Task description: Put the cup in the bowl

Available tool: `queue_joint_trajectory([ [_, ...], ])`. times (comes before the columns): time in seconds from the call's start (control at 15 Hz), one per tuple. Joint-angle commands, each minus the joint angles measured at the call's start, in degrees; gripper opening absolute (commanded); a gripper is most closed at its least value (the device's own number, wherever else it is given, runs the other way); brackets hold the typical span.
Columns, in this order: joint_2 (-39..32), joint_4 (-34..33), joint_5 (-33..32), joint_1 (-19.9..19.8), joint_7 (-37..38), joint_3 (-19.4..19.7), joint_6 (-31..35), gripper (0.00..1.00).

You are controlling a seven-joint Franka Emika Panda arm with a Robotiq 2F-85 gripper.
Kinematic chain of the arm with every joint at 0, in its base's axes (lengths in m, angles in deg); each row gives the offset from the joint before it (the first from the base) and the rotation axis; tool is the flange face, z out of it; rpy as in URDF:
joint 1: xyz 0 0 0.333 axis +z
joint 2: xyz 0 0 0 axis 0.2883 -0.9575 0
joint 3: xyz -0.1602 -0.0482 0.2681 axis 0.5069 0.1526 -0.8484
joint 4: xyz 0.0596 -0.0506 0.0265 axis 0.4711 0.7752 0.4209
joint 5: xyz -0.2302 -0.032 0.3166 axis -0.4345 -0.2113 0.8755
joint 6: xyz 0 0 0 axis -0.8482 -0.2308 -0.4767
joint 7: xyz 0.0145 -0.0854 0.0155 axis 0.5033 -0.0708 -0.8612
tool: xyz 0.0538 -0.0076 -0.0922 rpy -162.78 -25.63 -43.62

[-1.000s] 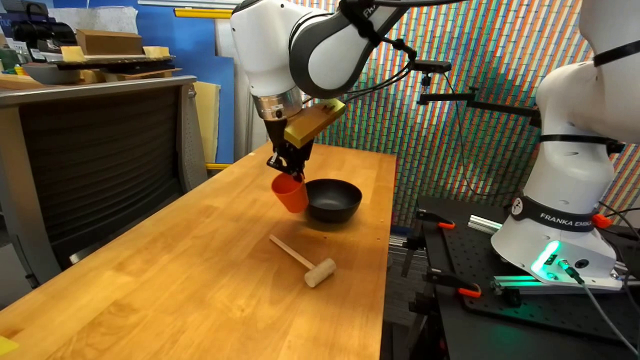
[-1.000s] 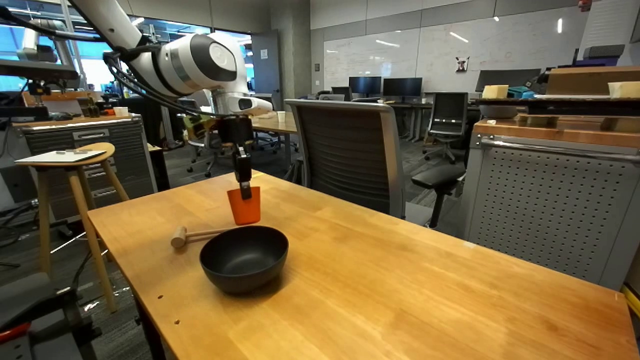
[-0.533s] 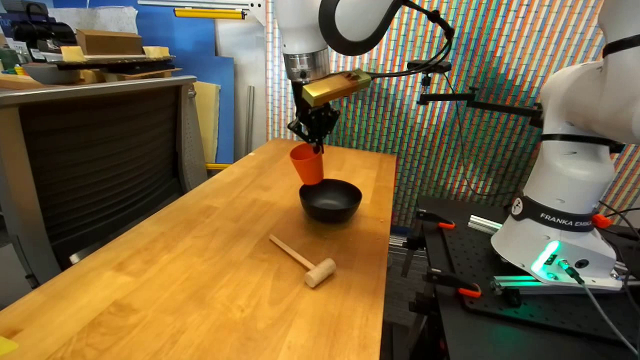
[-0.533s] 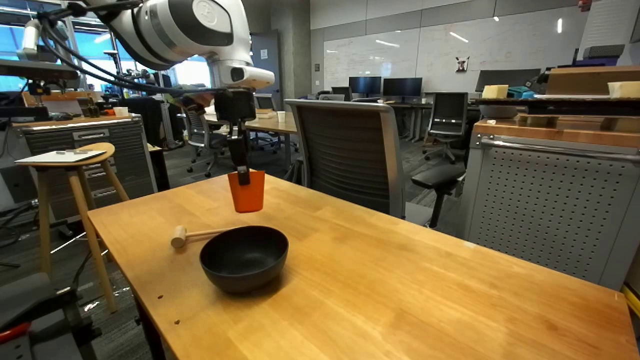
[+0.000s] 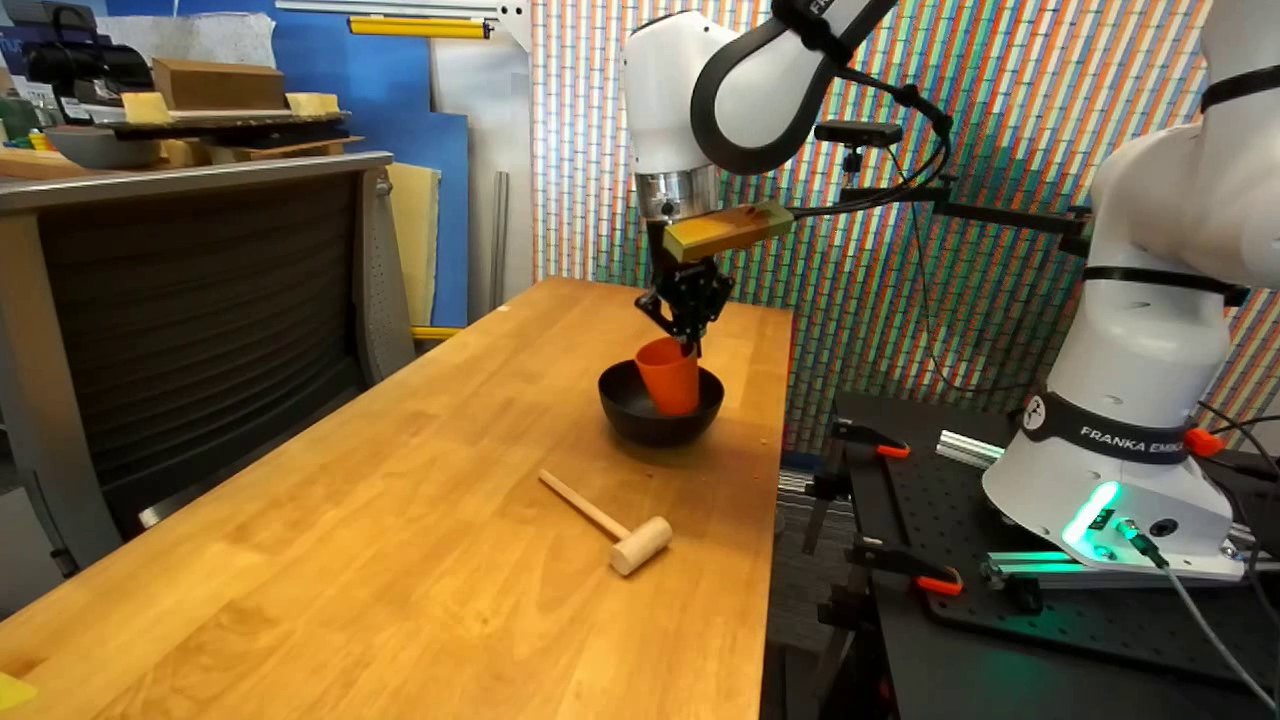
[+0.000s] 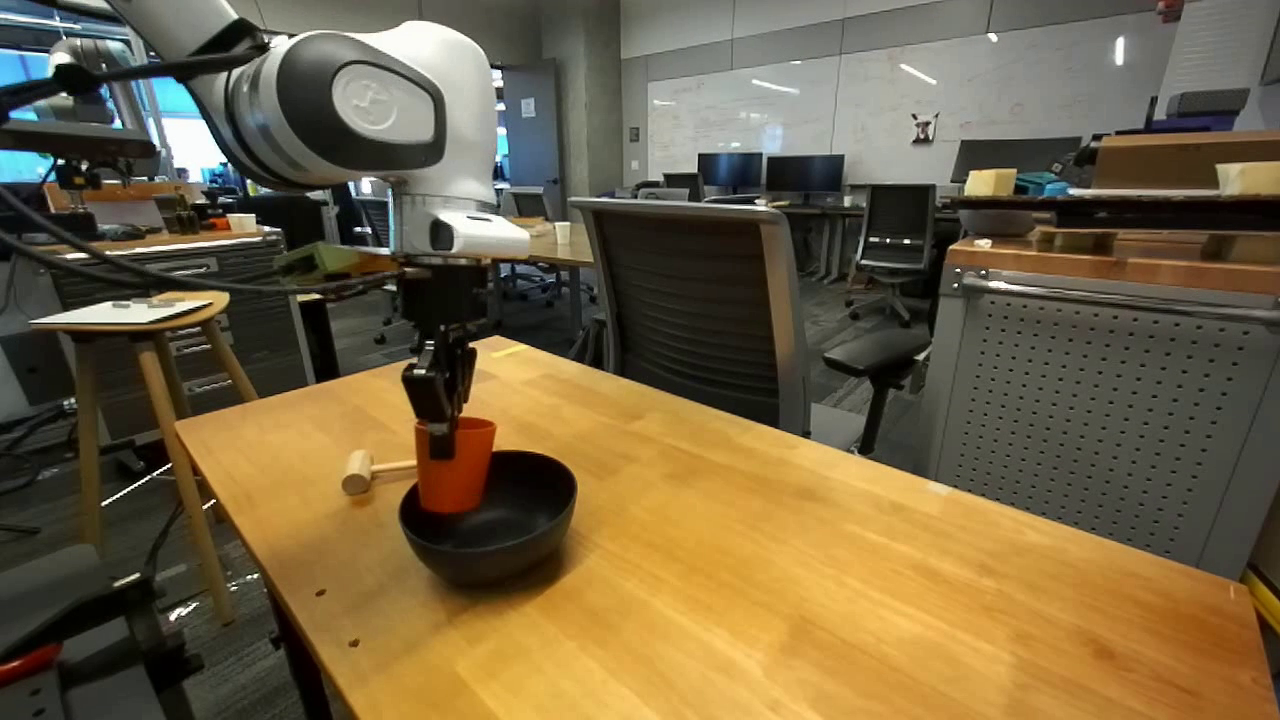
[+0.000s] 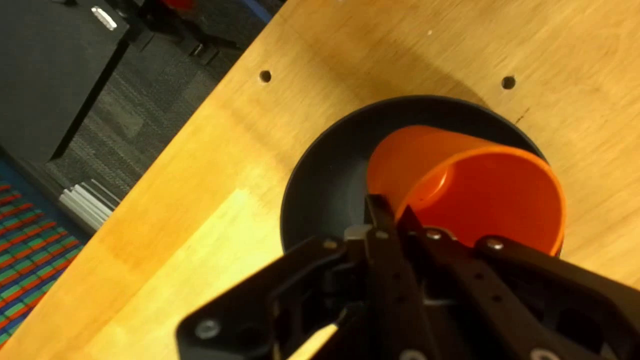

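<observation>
The orange-red cup (image 5: 668, 380) is inside the black bowl (image 5: 635, 425) in an exterior view, tilted, with its lower part below the bowl's rim. My gripper (image 5: 692, 346) is shut on the cup's rim from above. The cup (image 6: 462, 480), the bowl (image 6: 530, 525) and the gripper (image 6: 442, 445) also show in an exterior view. In the wrist view the gripper (image 7: 395, 207) has one finger inside the cup (image 7: 415, 155) and one outside, over the bowl (image 7: 325, 195). I cannot tell whether the cup's base touches the bowl's floor.
A wooden mallet (image 5: 640, 545) lies on the wooden table (image 5: 420, 540) near the bowl. The table's edge runs close beside the bowl in the wrist view. An office chair (image 6: 700, 310) stands along the table's far side.
The cup, held by its rim, first rose beside the bowl, then moved over it and came down inside it. The bowl and mallet have not moved.
</observation>
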Motion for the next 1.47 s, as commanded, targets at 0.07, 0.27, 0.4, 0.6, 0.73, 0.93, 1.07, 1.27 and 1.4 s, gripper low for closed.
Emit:
queue_joint_trajectory([
  [0.07, -0.2, 3.8, 7.5, -0.8, -9.1, -0.4, 10.4, 0.04],
  [0.27, -1.2, 4.7, 6.4, -0.5, -11.3, -0.2, 15.0, 0.05],
  [0.4, -1.1, 4.9, 2.6, -0.1, -12.1, 0.1, 14.9, 0.31],
  [0.6, 0.8, 5.4, -0.6, 0.1, -13.2, 0.0, 13.6, 0.40],
  [0.73, 3.0, 5.5, -1.4, 0.0, -14.5, -0.1, 12.8, 0.56],
  [0.93, 8.1, 5.6, -0.7, -0.3, -18.1, -0.8, 10.1, 0.79],
  [1.07, 12.1, 5.4, 0.1, -0.3, -21.6, -1.5, 7.5, 0.94],
  [1.27, 18.8, 4.3, 4.7, 0.6, -32.5, -2.0, -1.4, 1.00],
  [1.4, 21.7, 2.3, 8.7, 1.4, -39.2, -1.7, -10.9, 1.00],
])
